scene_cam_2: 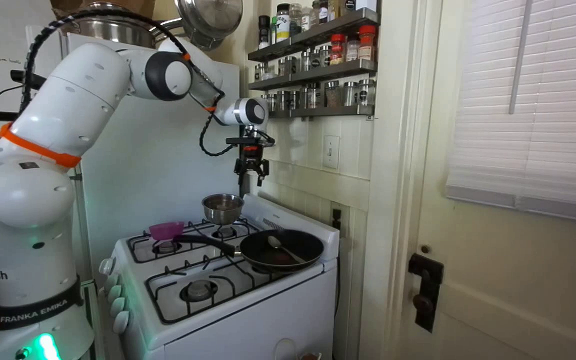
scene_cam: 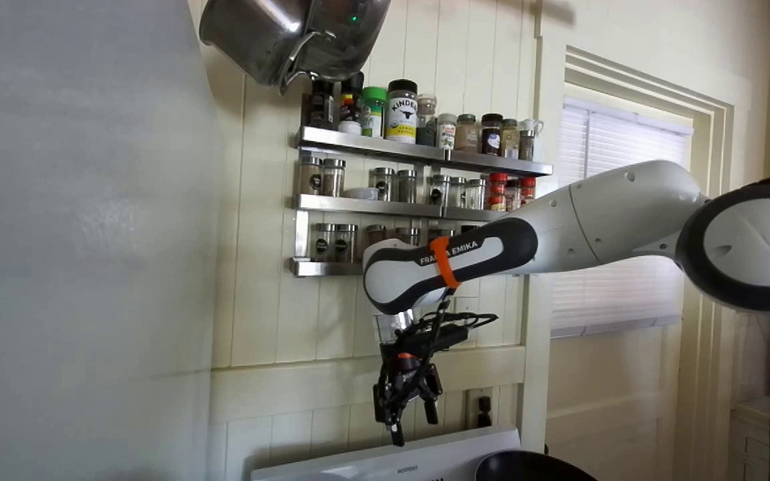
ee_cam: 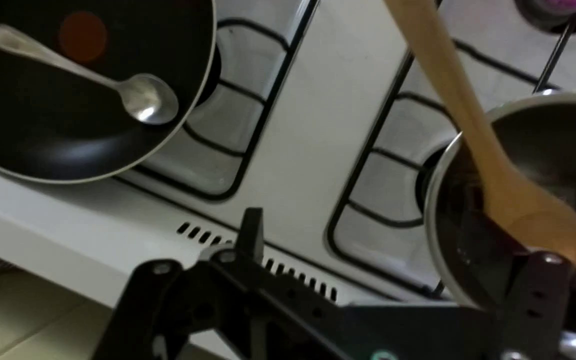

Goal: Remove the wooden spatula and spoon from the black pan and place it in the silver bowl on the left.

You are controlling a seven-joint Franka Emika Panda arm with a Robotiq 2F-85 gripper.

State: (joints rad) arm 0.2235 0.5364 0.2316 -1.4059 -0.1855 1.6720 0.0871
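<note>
The black pan (scene_cam_2: 258, 255) sits on the stove with a metal spoon (scene_cam_2: 285, 250) in it. In the wrist view, the pan (ee_cam: 28, 115) is upper left and the spoon (ee_cam: 148, 100) lies inside it. The silver bowl (scene_cam_2: 223, 212) stands at the stove's back left. In the wrist view, the wooden spatula (ee_cam: 473, 125) has its head in the silver bowl (ee_cam: 435, 200), its handle crossing the rim. I cannot make it out in the exterior views. My gripper (scene_cam_2: 251, 183) is open and empty above the bowl and backguard. It also shows in the wrist view (ee_cam: 370, 220) and an exterior view (scene_cam: 414, 427).
A purple bowl (scene_cam_2: 166, 230) sits on the stove's front left burner. The stove's backguard (scene_cam: 392, 464) and the wall with spice shelves (scene_cam: 371, 141) are close to my gripper. A tall refrigerator side (scene_cam_2: 163, 150) stands left of the stove. Metal pots (scene_cam: 258, 40) are above.
</note>
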